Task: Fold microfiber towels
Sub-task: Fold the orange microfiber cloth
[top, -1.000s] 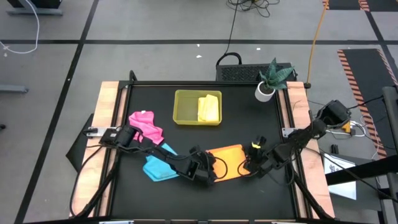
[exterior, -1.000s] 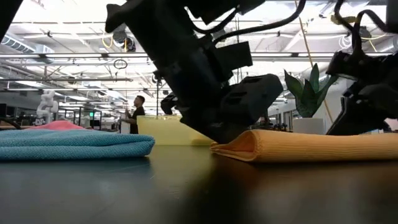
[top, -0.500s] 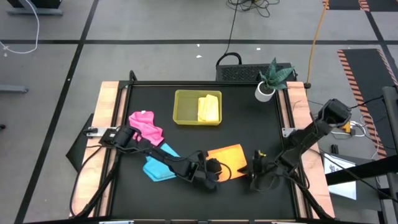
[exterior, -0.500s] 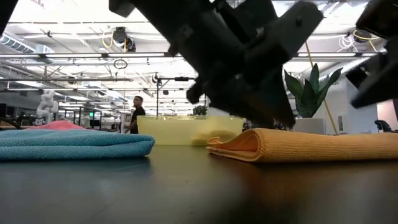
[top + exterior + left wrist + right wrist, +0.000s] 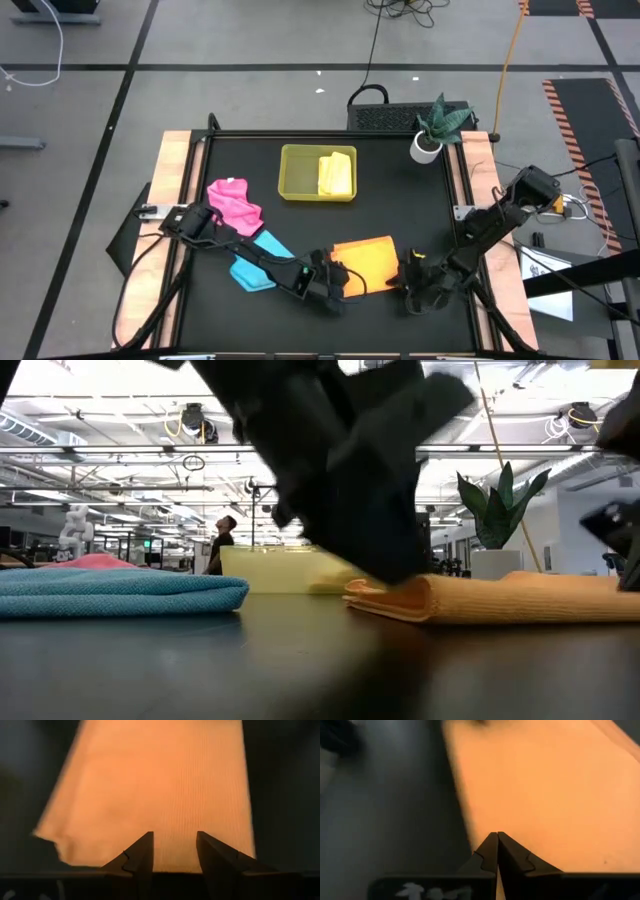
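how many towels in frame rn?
4: yellow towel in the tray; pink towel toward the table's left; blue towel below it; orange towel between both grippers.

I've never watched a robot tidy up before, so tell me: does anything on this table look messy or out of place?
Only the crumpled pink microfiber towel stands out, bunched in a heap near the table's left side. The sky blue microfiber towel and the orange microfiber towel lie flat and folded, and a folded yellow microfiber towel sits neatly in the yellow-green plastic tray.
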You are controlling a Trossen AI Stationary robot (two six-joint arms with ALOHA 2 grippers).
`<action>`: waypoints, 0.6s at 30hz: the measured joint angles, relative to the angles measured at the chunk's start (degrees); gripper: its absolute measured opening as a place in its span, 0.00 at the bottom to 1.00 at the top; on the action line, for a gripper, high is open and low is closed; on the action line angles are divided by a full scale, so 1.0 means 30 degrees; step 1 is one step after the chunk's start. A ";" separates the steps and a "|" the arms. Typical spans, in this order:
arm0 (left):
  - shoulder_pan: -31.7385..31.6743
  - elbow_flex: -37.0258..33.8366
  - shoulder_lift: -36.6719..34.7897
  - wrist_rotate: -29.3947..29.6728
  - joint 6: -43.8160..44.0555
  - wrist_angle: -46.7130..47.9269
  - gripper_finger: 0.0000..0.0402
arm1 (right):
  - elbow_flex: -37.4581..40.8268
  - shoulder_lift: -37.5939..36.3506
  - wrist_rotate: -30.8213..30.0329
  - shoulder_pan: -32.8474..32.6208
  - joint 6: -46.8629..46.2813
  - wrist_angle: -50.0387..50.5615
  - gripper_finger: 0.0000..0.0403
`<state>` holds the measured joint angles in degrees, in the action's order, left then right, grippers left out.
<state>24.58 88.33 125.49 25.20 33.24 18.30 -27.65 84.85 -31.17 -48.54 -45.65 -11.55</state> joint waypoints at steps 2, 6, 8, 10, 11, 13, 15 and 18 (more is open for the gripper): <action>0.0010 0.0000 -0.0408 0.0624 0.0096 -0.0118 0.38 | -0.0019 -0.0517 -0.0087 -0.0297 0.0746 -0.0930 0.00; 0.0050 0.0003 -0.0564 0.1267 -0.0539 -0.1615 0.38 | -0.0019 -0.0669 -0.1759 -0.0683 0.1400 -0.1800 0.00; 0.0074 0.0005 -0.0502 0.0441 -0.1737 -0.2611 0.38 | -0.0011 -0.0376 -0.2613 -0.0722 0.1179 -0.1794 0.00; 0.0103 0.0022 -0.0367 -0.0471 -0.2785 -0.3097 0.38 | 0.0194 0.0029 -0.3026 -0.0682 0.0724 -0.1784 0.00; 0.0116 0.0006 -0.0282 -0.0628 -0.3123 -0.2921 0.38 | 0.0347 0.0246 -0.3178 -0.0623 0.0303 -0.1810 0.00; 0.0116 0.0000 0.0030 -0.0767 -0.3287 -0.2854 0.38 | 0.0803 0.0705 -0.3108 -0.0525 -0.0666 -0.2085 0.00; 0.0089 -0.0015 0.0283 -0.0754 -0.3187 -0.2383 0.38 | 0.1372 0.1070 -0.3091 -0.0436 -0.1555 -0.2329 0.00; 0.0003 -0.0022 0.0585 -0.0804 -0.2305 -0.1643 0.38 | 0.2022 0.1179 -0.3094 -0.0392 -0.2933 -0.2525 0.00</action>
<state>24.59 88.27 127.25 22.78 26.32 13.37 -21.58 88.39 -40.45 -49.71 -54.45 -19.13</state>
